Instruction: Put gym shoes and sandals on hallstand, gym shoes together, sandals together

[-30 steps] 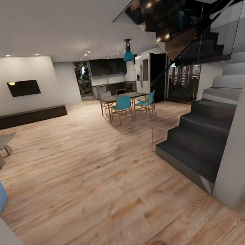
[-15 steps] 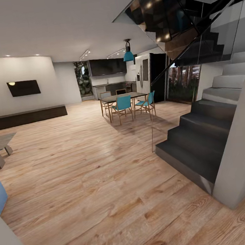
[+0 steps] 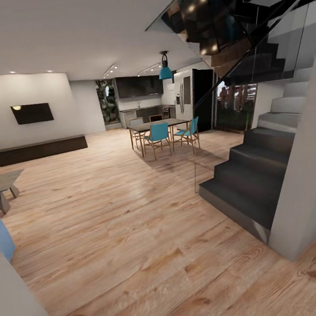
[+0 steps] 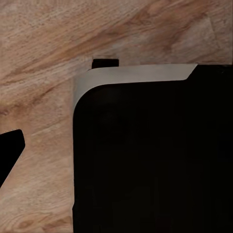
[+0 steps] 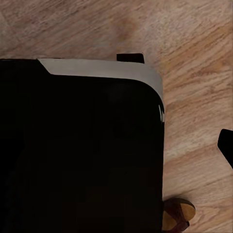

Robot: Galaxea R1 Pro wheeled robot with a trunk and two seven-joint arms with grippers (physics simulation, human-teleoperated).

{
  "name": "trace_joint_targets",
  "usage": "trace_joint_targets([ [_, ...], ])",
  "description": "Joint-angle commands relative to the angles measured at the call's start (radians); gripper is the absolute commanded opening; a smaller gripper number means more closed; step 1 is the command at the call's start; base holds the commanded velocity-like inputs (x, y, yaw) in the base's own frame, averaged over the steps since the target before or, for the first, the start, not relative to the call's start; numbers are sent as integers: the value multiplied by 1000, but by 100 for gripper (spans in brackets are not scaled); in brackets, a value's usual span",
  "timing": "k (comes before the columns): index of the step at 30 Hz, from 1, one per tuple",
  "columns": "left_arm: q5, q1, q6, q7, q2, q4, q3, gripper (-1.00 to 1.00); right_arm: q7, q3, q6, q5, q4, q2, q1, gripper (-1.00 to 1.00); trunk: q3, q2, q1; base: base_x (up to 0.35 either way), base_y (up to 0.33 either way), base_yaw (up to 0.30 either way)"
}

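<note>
Light brown wood-plank floor [image 3: 138, 239], dark grey staircase [image 3: 248, 177], dark brown leather sandal [image 5: 177, 213]; pincer states cannot be told.

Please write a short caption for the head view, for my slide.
Open-plan room with wood-plank floor, a dining table with teal chairs, and a dark staircase at right.

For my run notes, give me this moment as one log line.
phase: in transit | head view: wood floor, dining table, staircase | right wrist: brown sandal beside robot base | grippers: not seen
</note>
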Motion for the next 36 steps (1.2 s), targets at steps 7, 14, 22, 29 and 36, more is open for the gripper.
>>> trace_joint_targets([
  [7, 3, -3, -2, 0, 0, -39, 1, 100, 1, -7, -1, 0, -40, -1, 0, 100, -1, -1, -1, -336, 10, -15],
  [14, 4, -5, -5, -1, -3, -536, 0, 100, 1, -8, -1, 0, -96, -3, 0, 100, -1, -1, -1, -287, 188, -209],
  [22, 5, -5, -48, -2, -8, -559, 0, 100, 2, -8, -1, 0, -97, -4, 0, 100, -1, -1, -1, -219, 272, -143],
  [29, 7, -5, -96, -1, -8, -557, 0, 100, 2, -8, -1, 0, -98, -4, 0, 100, -1, -1, -1, -53, 333, -20],
  [36, 7, -5, -106, -1, -9, -556, -1, 100, 2, -8, -1, 0, -98, -4, 0, 100, -1, -1, -1, -22, 345, -30],
])
